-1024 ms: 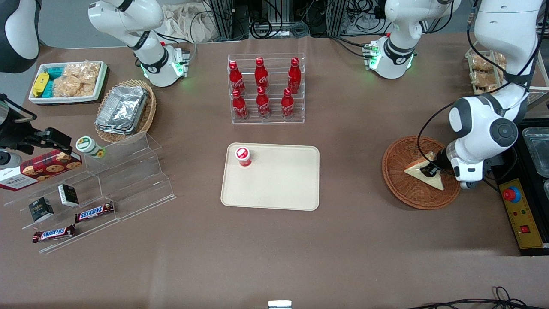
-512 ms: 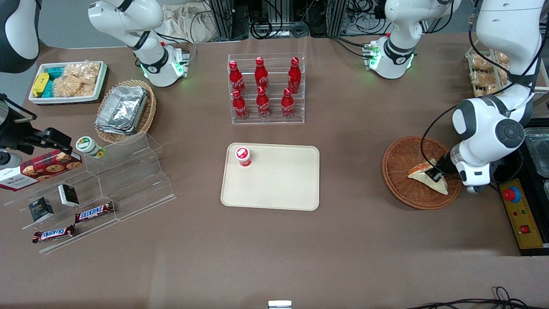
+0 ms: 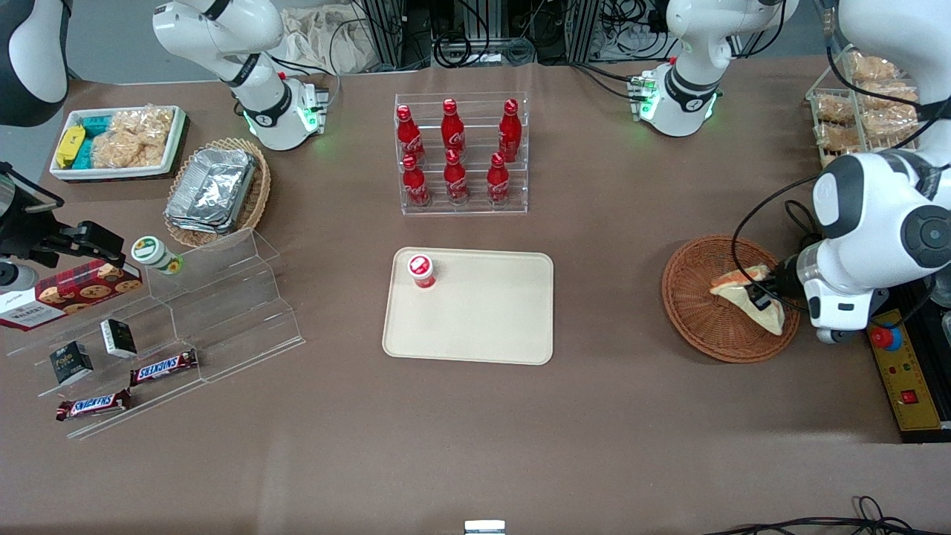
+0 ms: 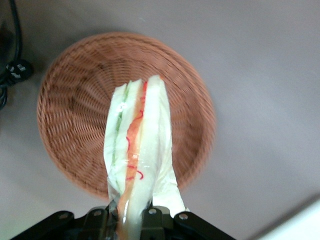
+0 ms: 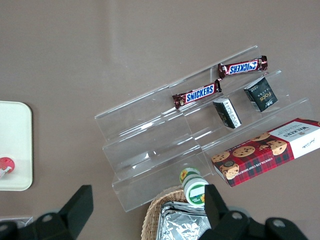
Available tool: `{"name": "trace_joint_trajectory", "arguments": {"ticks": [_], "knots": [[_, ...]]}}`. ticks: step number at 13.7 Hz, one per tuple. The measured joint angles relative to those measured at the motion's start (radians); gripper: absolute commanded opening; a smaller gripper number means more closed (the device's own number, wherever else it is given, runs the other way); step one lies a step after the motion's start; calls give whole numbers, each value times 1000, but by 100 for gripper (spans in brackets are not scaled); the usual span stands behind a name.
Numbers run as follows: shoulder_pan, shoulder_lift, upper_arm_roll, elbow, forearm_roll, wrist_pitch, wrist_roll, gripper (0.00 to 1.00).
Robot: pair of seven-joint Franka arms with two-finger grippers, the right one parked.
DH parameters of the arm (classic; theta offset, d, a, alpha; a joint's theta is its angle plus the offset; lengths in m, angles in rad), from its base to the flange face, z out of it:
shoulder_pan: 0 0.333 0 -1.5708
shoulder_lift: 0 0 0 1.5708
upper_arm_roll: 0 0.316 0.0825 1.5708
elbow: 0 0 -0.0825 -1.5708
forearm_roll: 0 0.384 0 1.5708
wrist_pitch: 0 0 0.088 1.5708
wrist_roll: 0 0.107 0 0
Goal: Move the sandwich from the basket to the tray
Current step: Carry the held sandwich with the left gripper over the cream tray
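Note:
My left gripper [image 3: 759, 296] is shut on the sandwich [image 3: 747, 299], a pale wrapped wedge with red and green filling at its edge, and holds it lifted above the reddish-brown wicker basket [image 3: 695, 297] at the working arm's end of the table. In the left wrist view the sandwich [image 4: 140, 150] hangs edge-on between the fingers [image 4: 97, 220], with the empty basket [image 4: 70, 115] below it. The beige tray [image 3: 490, 312] lies at the table's middle, toward the parked arm from the basket, with a small red-capped cup [image 3: 421, 270] standing on it.
A clear rack of red cola bottles [image 3: 461, 156] stands farther from the front camera than the tray. A yellow control box with a red button [image 3: 903, 364] lies beside the basket. A clear stepped shelf with snacks [image 3: 171, 327] and a tan basket of foil containers [image 3: 215, 189] are toward the parked arm's end.
My left gripper has risen with the sandwich, lifting it off the basket floor; the arm has swung upward and a little away from the table's middle.

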Motion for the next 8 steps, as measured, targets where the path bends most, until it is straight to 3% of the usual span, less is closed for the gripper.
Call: {"name": "trace_joint_trajectory", "arguments": {"ticks": [4,8], "knots": [[-192,65,-52,147,7,-87,-3,0],[-433,257,-55,233,67,-80,-48,0]]}}
